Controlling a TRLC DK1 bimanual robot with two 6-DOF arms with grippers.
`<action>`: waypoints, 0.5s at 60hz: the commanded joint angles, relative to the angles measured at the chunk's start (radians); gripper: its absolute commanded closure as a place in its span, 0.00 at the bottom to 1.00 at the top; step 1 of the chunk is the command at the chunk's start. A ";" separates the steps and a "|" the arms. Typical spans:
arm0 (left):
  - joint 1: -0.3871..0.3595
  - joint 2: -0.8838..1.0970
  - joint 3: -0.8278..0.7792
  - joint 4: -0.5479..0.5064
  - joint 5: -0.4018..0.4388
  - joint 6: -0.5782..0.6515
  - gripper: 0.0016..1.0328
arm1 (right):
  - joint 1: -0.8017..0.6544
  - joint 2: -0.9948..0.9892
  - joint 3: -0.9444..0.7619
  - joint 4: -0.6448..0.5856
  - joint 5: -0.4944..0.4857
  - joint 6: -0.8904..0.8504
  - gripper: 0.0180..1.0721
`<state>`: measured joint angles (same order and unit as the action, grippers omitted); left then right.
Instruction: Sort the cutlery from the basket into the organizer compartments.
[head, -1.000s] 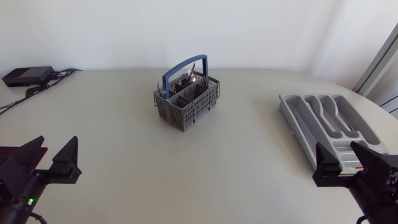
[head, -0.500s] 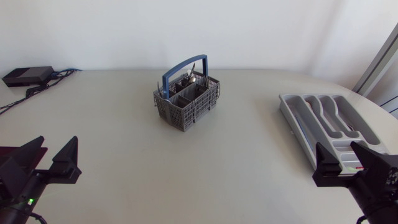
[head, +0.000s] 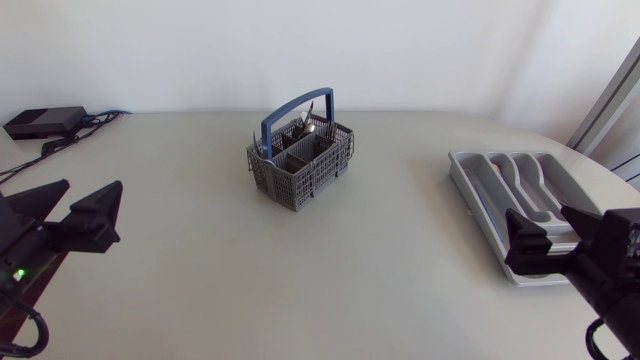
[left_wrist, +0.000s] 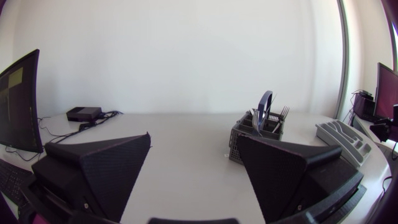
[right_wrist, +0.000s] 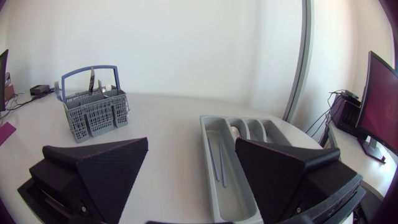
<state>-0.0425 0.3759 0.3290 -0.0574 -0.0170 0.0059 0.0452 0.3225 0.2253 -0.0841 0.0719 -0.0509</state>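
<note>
The grey basket (head: 300, 160) stands at 12 o'clock on the worktop (head: 380, 280), nearer the far edge. Its blue handle (head: 296, 108) arches along a 2-to-8 o'clock line, and the cutlery (head: 306, 122) stands upright in the far compartments. The organizer (head: 505, 185) lies at 3 o'clock beside the right edge, its long axis running 11 to 5 o'clock. A broad stretch of worktop separates it from the basket. The left gripper (head: 90, 190) at 8 o'clock and the right gripper (head: 540, 215) at 4 o'clock, over the organizer's near end, both gape wide and hold nothing.
</note>
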 joint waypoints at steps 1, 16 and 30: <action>-0.025 0.152 0.113 -0.033 -0.014 -0.030 0.10 | 0.013 0.081 0.049 0.020 -0.007 0.025 0.04; -0.106 0.583 0.486 -0.306 -0.028 0.100 0.11 | 0.025 0.385 0.172 -0.013 -0.023 0.026 0.04; -0.206 0.906 0.711 -0.409 -0.023 0.212 0.10 | 0.085 0.533 0.281 -0.115 -0.014 0.005 0.04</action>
<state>-0.2131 1.1839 0.9646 -0.4446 -0.0387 0.1814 0.1062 0.8097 0.4545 -0.1699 0.0532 -0.0490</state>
